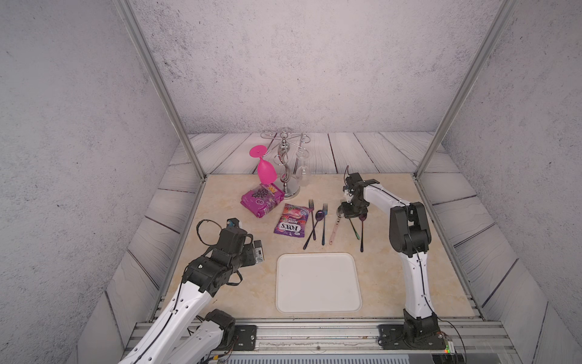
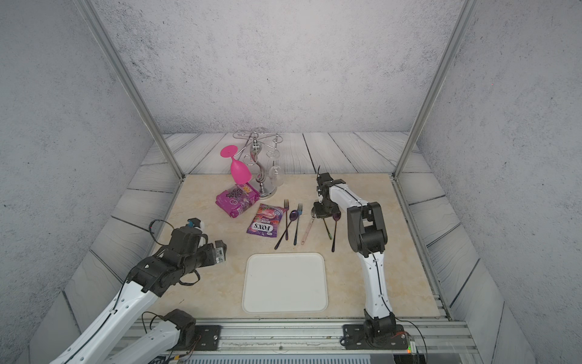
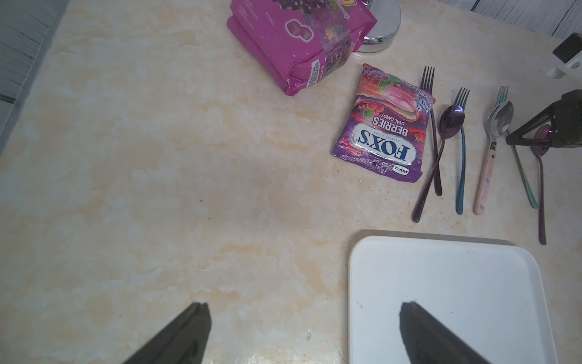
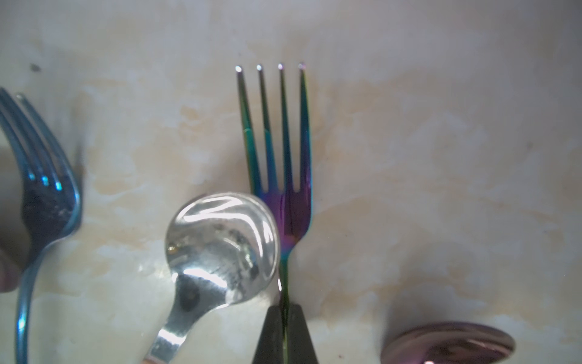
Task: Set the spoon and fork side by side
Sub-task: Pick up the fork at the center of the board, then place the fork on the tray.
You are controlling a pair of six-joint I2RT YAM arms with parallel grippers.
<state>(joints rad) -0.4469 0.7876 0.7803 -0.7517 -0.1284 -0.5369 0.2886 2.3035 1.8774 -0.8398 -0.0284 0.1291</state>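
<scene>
My right gripper (image 4: 285, 310) is shut on the thin neck of a rainbow-coloured fork (image 4: 283, 157) that lies on the marble tabletop, tines pointing away. Touching the fork's head is the bowl of a silver spoon (image 4: 220, 245) with a pink handle (image 1: 334, 230). On the fork's other side lies a dark purple spoon (image 4: 447, 343). In a top view the right gripper (image 1: 349, 214) is down over the fork, whose green handle (image 1: 354, 230) sticks out towards the front. My left gripper (image 3: 304, 310) hovers open and empty over the table beside the white tray (image 3: 441, 299).
A purple fork (image 1: 311, 217), another purple spoon (image 1: 318, 217) and a blue fork (image 1: 324, 223) lie left of the fork. A Fox's candy bag (image 1: 291, 220), a pink packet (image 1: 261, 200) and a chrome glass stand (image 1: 286, 164) with a pink glass (image 1: 266, 170) stand behind. The white tray (image 1: 318, 283) lies in front.
</scene>
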